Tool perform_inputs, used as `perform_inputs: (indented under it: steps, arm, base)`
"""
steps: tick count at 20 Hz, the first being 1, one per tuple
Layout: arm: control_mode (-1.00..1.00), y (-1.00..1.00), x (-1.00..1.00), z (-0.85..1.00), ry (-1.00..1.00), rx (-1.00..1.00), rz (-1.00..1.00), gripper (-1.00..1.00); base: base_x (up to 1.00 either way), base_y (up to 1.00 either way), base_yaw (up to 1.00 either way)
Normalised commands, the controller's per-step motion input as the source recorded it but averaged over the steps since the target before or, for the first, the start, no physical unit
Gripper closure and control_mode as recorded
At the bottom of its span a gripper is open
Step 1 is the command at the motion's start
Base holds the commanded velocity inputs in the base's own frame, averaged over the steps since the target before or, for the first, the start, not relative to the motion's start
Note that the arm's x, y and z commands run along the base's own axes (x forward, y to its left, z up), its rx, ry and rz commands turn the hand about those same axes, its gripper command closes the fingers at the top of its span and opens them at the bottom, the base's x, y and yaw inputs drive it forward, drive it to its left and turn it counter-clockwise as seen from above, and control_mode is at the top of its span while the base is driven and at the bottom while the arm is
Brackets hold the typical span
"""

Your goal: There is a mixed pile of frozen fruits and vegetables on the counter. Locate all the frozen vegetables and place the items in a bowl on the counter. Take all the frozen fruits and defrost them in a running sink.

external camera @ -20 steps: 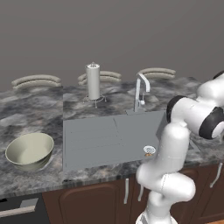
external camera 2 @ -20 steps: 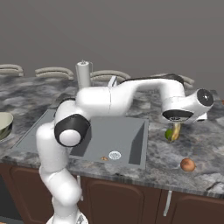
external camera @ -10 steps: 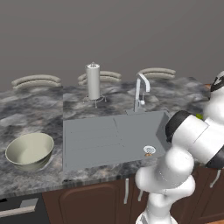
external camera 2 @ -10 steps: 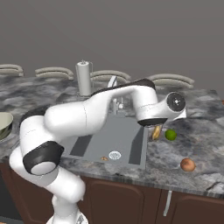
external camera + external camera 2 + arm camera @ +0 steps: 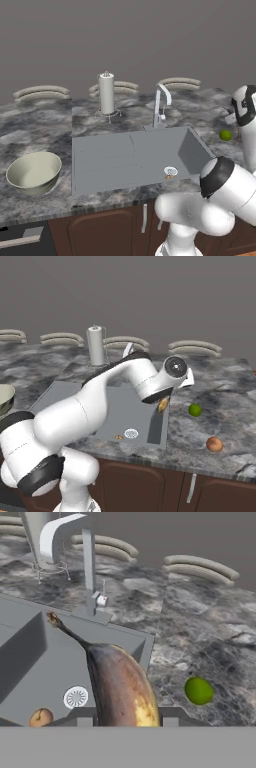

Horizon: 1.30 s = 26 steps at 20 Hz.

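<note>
A: Left base view first. What's there?

B: The matt grey sink (image 5: 135, 157) with its ribbed drainboard, a round metal drain (image 5: 170, 171) and a small orange-brown lump (image 5: 170, 176) just beside it. The curved chrome tap (image 5: 160, 105) stands at the back rim. The smooth cream-green bowl (image 5: 33, 172) sits well off on the dark marbled counter (image 5: 40, 135), and the lime-green ball (image 5: 225, 134) lies past the sink's far end. The white arm's bulk blocks the lower right.

A: Right base view?

B: The pincer (image 5: 163, 404) hangs over the sink's edge, clamped on a brownish banana (image 5: 163, 404). The ball (image 5: 195, 410) lies on the stone near it, away from the basin; a reddish-brown oval lump (image 5: 214, 444) sits nearer the counter's front edge. The arm covers much of the basin; the drain (image 5: 131, 433) shows below it.

A: Hand view?

B: The banana (image 5: 120, 684), dark-skinned with yellow patches, rises from between the fingertips, its stem pointing over the basin. The drain (image 5: 76, 697) and orange-brown lump (image 5: 41, 717) lie to one side of it, the ball (image 5: 199, 690) to the other on the counter. The tap (image 5: 75, 557) and curved chair backs stand beyond.
</note>
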Motion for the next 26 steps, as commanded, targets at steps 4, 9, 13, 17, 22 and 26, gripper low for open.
perform_inputs:
  steps: [4,9,13,17,22,26]
  arm:
    - [-1.0,0.53,-0.09,0.03,0.0,-0.06,0.0,1.0]
    - [-1.0,0.4,-0.06,0.0,0.0,-0.04,0.0,1.0]
    - [-1.0,0.31,-0.02,0.0,0.0,-0.03,0.0,1.0]
    - [-1.0,0.27,0.0,0.0,0.03,-0.02,0.0,1.0]
    - [-1.0,0.25,0.0,0.0,0.13,0.0,0.0,1.0]
    - [-1.0,0.15,0.0,0.0,0.17,0.0,0.0,1.0]
  base:
    - [0.0,0.0,0.0]
    - [0.0,0.0,0.0]
    - [0.0,0.0,0.0]
    - [0.0,0.0,0.0]
    - [0.0,0.0,0.0]
    - [0.0,0.0,0.0]
